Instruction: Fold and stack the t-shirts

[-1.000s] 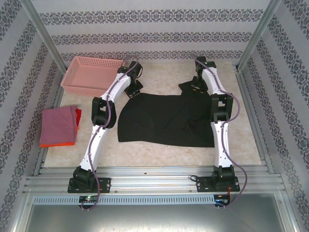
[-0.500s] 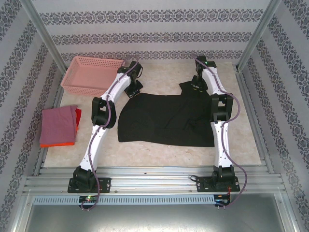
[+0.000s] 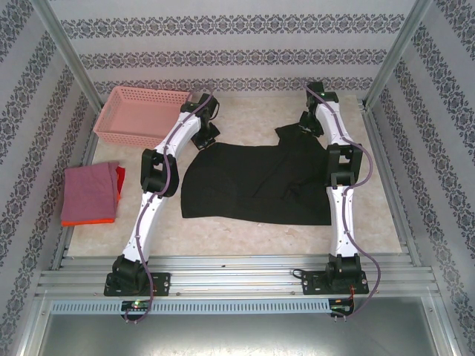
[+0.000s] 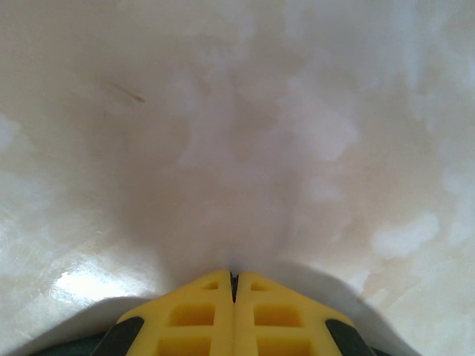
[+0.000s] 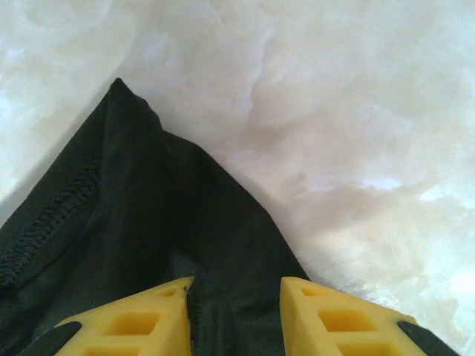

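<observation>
A large black t-shirt (image 3: 252, 182) lies spread flat in the middle of the table. Its far right sleeve (image 3: 291, 133) bunches up under my right gripper (image 3: 305, 127). In the right wrist view the right gripper (image 5: 237, 280) stands open, its yellow fingers apart with black cloth (image 5: 148, 208) lying loose between them. My left gripper (image 3: 202, 139) sits just past the shirt's far left corner. In the left wrist view the left gripper (image 4: 234, 276) is shut with a bit of black cloth in it, over bare tabletop. A dusty-pink folded t-shirt (image 3: 89, 189) lies on an orange one (image 3: 87, 220) at the left edge.
A pink plastic lattice basket (image 3: 111, 130) stands at the far left corner. Metal posts (image 3: 70, 63) and patterned walls close in the table on three sides. Bare marbled tabletop (image 3: 249, 119) stretches between the two grippers at the back.
The right arm has shifted a little right and toward the back. Its jaws have narrowed slightly over the black sleeve. The left arm and the shirts have stayed put.
</observation>
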### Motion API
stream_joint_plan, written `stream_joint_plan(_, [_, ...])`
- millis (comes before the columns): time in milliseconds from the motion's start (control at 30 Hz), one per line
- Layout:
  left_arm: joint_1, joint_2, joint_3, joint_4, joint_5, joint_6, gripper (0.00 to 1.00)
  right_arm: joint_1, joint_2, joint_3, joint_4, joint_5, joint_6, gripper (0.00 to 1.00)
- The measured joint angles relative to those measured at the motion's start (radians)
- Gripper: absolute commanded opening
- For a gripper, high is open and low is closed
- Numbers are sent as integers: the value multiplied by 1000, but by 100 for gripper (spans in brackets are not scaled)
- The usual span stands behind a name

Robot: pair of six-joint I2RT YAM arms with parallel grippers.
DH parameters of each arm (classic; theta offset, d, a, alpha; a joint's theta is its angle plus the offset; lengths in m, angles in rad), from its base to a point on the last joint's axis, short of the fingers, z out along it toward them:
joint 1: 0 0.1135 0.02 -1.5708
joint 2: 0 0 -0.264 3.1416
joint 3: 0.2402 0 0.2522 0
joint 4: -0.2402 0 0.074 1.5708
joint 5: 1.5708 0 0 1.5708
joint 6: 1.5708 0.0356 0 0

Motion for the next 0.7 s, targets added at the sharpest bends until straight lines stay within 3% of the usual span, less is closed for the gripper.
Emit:
stream_joint_plan(200, [2,-4,-1,0,0,0,0,1,38,21,-18,-15,3,32])
stream_joint_plan(300, [2,-12,-1,0,0,0,0,1,40,29,-35,-27,3,19])
stream_joint_plan(367, [3,-18,-1,0,1,0,0,1,42,31,-42,-27,0,0])
stream_joint_plan(700, [8,-32,-1,0,1,8,0,3,41,41,-62,-21,-16,0])
